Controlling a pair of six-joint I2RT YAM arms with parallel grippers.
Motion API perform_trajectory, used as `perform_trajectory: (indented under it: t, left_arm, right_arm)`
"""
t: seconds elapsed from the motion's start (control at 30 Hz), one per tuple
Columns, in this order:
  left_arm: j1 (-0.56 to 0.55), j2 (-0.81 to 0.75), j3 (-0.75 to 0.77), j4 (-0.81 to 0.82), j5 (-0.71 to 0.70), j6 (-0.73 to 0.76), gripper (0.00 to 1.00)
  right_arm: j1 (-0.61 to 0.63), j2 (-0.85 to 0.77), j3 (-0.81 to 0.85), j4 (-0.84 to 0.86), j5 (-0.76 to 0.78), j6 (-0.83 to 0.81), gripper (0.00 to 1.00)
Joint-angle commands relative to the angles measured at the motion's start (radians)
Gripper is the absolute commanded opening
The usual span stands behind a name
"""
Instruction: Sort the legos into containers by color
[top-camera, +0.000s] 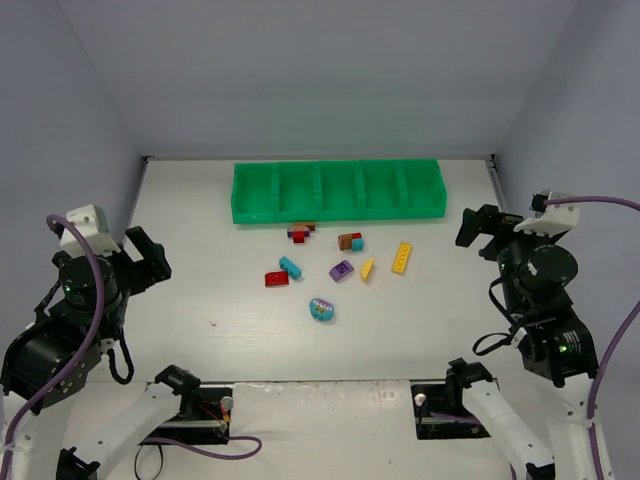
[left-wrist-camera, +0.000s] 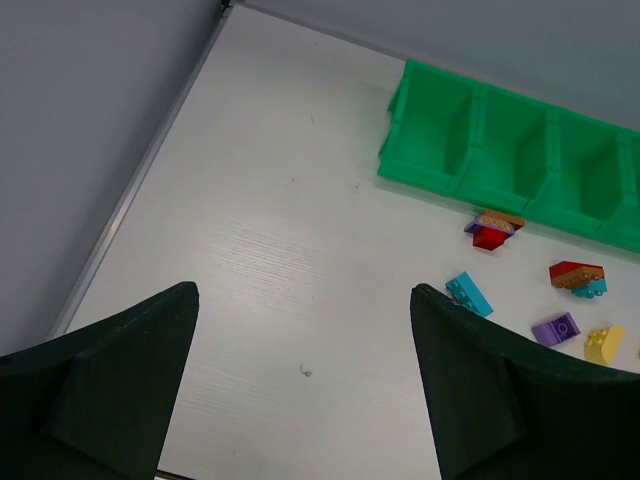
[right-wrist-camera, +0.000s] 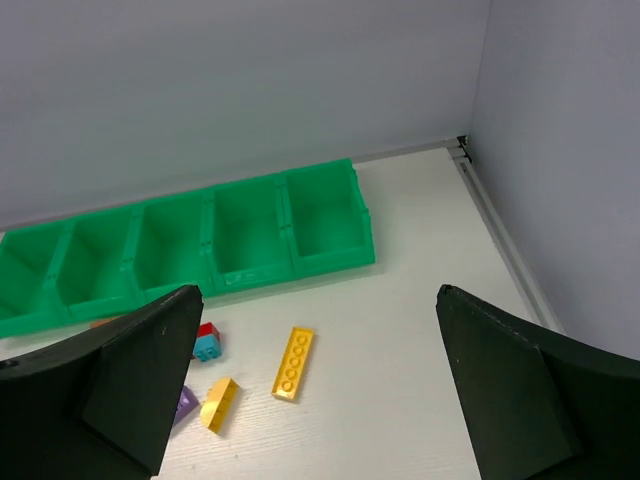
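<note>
Legos (top-camera: 341, 269) lie loose on the table (top-camera: 200, 290) near the green tray (top-camera: 338, 212); left tool (left-wrist-camera: 303, 320) and right tool (right-wrist-camera: 318, 310) gape empty.

Bright, even overhead light; soft faint shadows; no glare; wrist views sharp.

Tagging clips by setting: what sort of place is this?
Probably a robotics lab test cell: grey walls around a white table, robot arms at its edge, green tray and legos.

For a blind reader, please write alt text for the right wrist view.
A green five-compartment tray stands on a white table, a long yellow brick lying in front of it. The right end effector hangs open above the table.
</note>
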Motion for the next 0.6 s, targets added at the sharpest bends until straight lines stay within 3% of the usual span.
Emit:
perform_trajectory:
  t: [0.0, 0.37, 0.5, 0.57]
  left_arm:
    - [0.005, 0.021, -0.008, 0.022, 0.034, -0.033, 0.8]
    - [0.003, 0.096, -0.063, 0.006, 0.192, -0.09, 0.8]
    - [0.003, 0.108, -0.1, 0.015, 0.233, -0.116, 0.8]
    - [0.003, 0.11, -0.112, 0.015, 0.239, -0.122, 0.8]
  right_arm:
    - [-0.003, 0.033, -0.017, 0.072, 0.011, 0.019, 1.0]
    - [-0.003, 0.303, -0.069, 0.018, 0.001, 0.207, 1.0]
    - [-0.003, 0.435, -0.096, 0.02, 0.018, 0.328, 0.75]
    - [-0.002, 0.521, -0.104, 0.023, 0.027, 0.359, 0.73]
